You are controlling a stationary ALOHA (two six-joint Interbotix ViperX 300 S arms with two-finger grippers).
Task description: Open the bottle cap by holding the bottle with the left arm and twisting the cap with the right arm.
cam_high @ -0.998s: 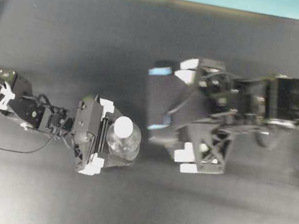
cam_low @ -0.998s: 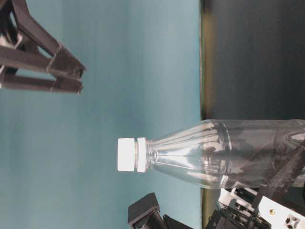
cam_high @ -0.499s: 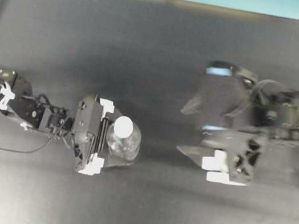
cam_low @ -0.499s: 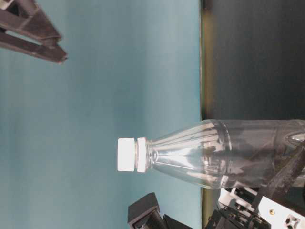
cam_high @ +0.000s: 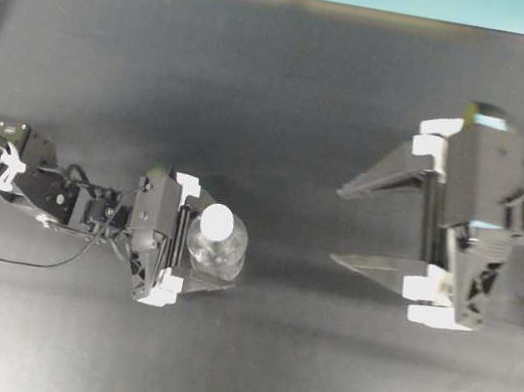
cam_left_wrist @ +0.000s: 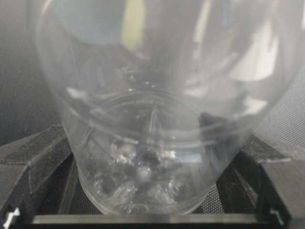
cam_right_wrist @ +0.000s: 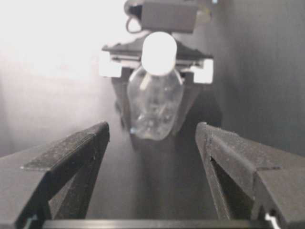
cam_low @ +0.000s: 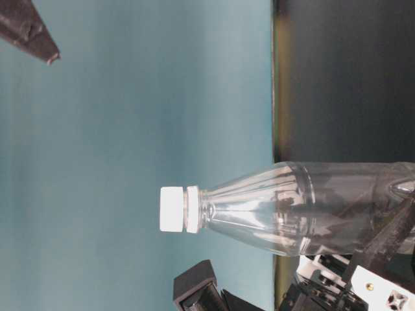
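In the table-level view, the small clear plastic bottle (cam_low: 292, 207) runs off the edge at three o'clock; only one black fingertip (cam_low: 29, 32) of the right claw shows at ten o'clock.

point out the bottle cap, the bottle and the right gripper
bottle cap (cam_low: 172, 209), table-level view, side of the white cap
bottle (cam_high: 216, 252), overhead view, clear shoulder beside the cap
right gripper (cam_high: 336, 224), overhead view, midway between its fingertips

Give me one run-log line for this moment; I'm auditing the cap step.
left gripper: shut on bottle | right gripper: open, apart from bottle | cap: on | table: bottle upright
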